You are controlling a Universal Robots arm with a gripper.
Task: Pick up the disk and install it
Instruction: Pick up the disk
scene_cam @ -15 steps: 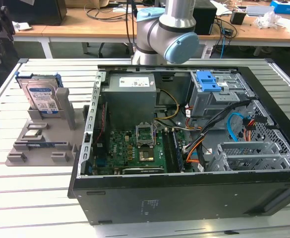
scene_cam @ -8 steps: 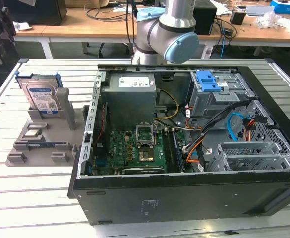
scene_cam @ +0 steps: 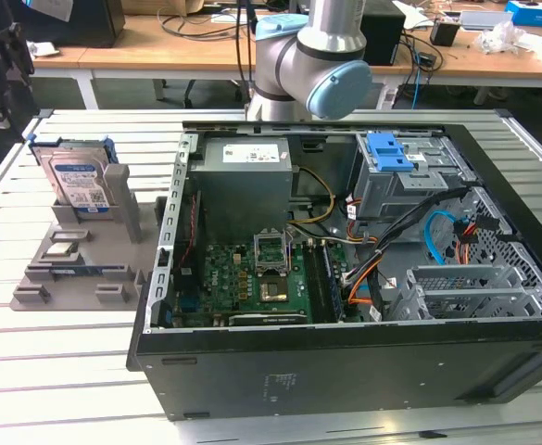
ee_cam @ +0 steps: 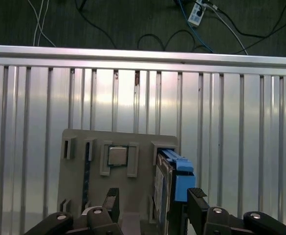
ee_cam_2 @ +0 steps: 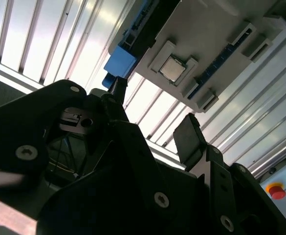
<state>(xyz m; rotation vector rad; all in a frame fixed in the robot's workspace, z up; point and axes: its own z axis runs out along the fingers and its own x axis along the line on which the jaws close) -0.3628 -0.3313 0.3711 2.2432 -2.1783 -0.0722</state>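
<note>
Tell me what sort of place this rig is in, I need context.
Most likely a robotics lab or test workshop. An open computer case sits on a slotted aluminium table, a grey fixture beside it holds the disk upright, and desks strewn with cables and boxes run behind.

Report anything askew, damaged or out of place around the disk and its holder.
Nothing stands out. The disk stands upright in its slot in the grey holder, its blue carrier looks whole, and a chip lies flat in its recess. The open pincer hangs over the disk.
</note>
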